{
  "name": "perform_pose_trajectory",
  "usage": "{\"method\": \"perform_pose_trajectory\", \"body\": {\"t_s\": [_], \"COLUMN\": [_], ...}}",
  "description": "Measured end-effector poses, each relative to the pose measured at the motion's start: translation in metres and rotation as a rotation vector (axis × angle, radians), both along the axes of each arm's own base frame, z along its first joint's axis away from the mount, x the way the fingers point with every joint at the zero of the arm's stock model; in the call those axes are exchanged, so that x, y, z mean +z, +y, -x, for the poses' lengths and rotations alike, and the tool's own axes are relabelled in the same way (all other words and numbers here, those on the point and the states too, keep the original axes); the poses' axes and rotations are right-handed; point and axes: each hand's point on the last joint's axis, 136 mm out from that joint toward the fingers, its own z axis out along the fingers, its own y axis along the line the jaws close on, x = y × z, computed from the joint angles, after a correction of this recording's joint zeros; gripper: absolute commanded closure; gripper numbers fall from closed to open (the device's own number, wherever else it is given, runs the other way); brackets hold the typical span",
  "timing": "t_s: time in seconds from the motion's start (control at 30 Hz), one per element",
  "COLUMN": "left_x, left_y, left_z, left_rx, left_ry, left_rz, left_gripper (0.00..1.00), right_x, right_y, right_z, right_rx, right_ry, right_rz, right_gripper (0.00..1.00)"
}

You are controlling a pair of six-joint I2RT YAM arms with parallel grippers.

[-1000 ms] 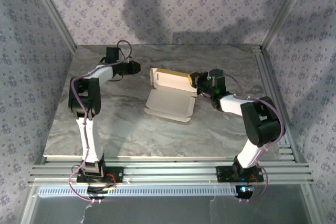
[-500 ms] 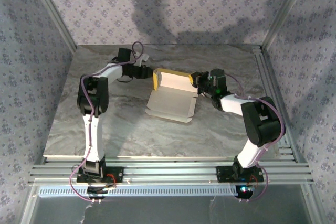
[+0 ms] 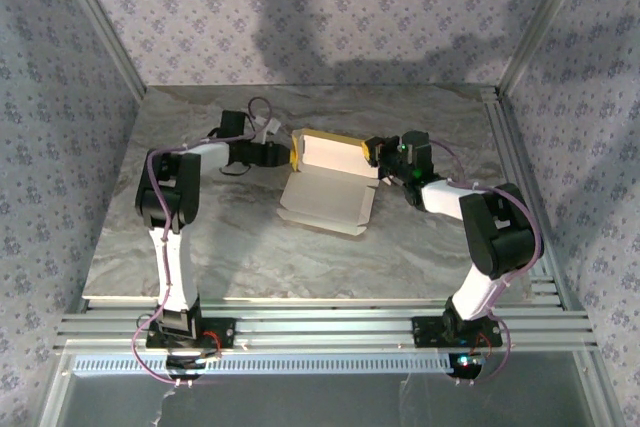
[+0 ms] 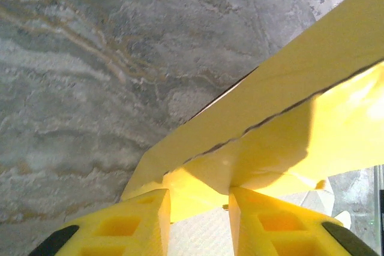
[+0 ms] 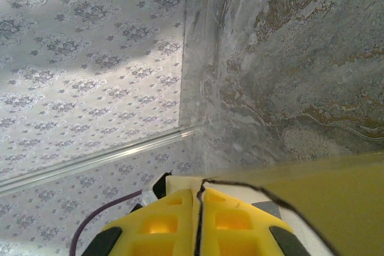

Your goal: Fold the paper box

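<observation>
The paper box (image 3: 325, 185) lies half folded in the middle of the table, its white inside facing up and a yellow wall raised along its far side. My left gripper (image 3: 286, 155) is at the box's left end; in the left wrist view its jaws (image 4: 199, 199) stand apart, with a folded yellow flap (image 4: 282, 142) lying across the fingertips and not pinched. My right gripper (image 3: 373, 152) is at the box's right end. In the right wrist view it (image 5: 197, 193) is shut on a thin edge of the card (image 5: 336, 199).
The marble tabletop (image 3: 200, 237) has free room to the left and in front of the box. Aluminium rails (image 3: 510, 177) run along the right edge and the near edge. Patterned walls enclose the back and both sides.
My left arm has swung right to the box's left end. The left flap now stands folded up, yellow side out. The left jaws have parted a little. The right arm has held still.
</observation>
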Motion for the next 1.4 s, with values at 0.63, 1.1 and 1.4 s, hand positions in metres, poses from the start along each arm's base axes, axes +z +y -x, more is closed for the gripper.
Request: {"method": "perform_pose_trajectory", "body": {"t_s": [0.63,1.1,1.4], "left_x": [0.026,0.038,0.031], "left_y": [0.004,-0.016,-0.028], "left_z": [-0.017,-0.024,-0.017], "left_rx": [0.011,-0.113,-0.139], "left_ry": [-0.196,-0.205,-0.204], "left_rz": [-0.202,-0.155,-0.182], "left_gripper": [0.49,0.50,0.55], "right_x": [0.001,0.000,0.001], "right_y": [0.001,-0.001,0.000], "right_z": [-0.001,-0.005,-0.006], "right_rx": [0.006,-0.001,0.003], "right_ry": [-0.002,-0.015,-0.018], "right_rz": [-0.003,-0.007,-0.009], "right_gripper": [1.00,1.00,1.00]}}
